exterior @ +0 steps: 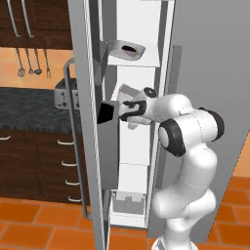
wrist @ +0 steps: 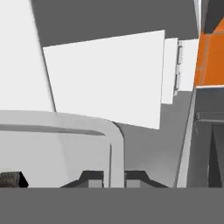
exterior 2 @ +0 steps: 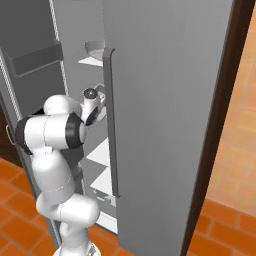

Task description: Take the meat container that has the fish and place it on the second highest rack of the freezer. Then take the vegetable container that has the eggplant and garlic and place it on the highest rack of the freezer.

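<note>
Closest in, the hand (wrist: 114,178) is pressed together on the upright rim of a pale grey container (wrist: 65,127), one dark fingertip on each side of the thin wall. At the lower left corner of the hand view a dark mottled patch (wrist: 9,179) lies inside that container; too little of it shows to name it. From the left base view the hand (exterior: 127,101) reaches into the open freezer (exterior: 146,141) and holds the pale grey container (exterior: 128,91) tilted, just under an upper white shelf (exterior: 141,61). On that shelf rests a second container (exterior: 137,50), one shallow grey tray with the dark purple eggplant (exterior: 128,49) in it; the garlic is too small to make out, and I cannot tell whether this shelf is the topmost one. In the right base view the hand (exterior 2: 101,101) sits at the same level, with two more white shelves (exterior 2: 100,152) stacked below it and the long bar handle (exterior 2: 111,120) on the closed grey door beside it. The open freezer door (exterior: 90,146) stands to the left with one dark bin (exterior: 105,112) on its inside. Farther back, one toaster (exterior: 64,93) stands on the dark desk (exterior: 29,110), above four drawer pulls (exterior: 66,163) in a column, and four utensils (exterior: 33,62) hang on the orange wall. No lettering can be read anywhere.
</note>
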Controlling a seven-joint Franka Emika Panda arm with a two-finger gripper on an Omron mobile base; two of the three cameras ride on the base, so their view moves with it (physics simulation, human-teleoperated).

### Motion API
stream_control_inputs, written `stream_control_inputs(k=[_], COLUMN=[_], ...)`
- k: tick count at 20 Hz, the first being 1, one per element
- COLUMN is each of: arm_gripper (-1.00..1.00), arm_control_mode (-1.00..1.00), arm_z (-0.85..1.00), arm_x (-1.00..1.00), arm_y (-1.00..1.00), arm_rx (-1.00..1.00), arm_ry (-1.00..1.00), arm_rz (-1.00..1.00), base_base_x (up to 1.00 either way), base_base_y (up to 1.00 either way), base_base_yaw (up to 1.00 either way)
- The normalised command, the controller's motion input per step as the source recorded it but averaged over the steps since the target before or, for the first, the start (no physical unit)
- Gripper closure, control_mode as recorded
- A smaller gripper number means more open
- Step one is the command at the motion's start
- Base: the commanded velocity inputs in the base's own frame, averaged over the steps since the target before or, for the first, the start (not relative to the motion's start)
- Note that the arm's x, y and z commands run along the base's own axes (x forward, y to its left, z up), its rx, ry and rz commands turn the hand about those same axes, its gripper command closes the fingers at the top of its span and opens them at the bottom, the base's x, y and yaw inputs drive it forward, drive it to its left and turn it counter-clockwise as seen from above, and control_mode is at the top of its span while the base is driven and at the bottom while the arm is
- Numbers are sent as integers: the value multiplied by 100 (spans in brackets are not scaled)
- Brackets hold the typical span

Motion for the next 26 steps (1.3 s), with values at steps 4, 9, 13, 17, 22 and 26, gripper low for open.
stream_control_inputs(k=[4,9,13,17,22,26], arm_gripper=[100,100,100,100,-100,-100], arm_control_mode=[-100,-100,-100,-100,-100,-100], arm_z=[-10,1,0,0,2,0], arm_x=[85,86,80,84,94,47], arm_y=[-3,-30,-53,-70,-82,-61], arm_rx=[-20,-2,0,4,5,6], arm_ry=[14,9,4,1,1,0], arm_rz=[0,0,0,0,-3,-3], base_base_x=[0,0,0,0,0,0], base_base_y=[0,0,0,0,0,0], base_base_yaw=[0,0,0,0,0,0])
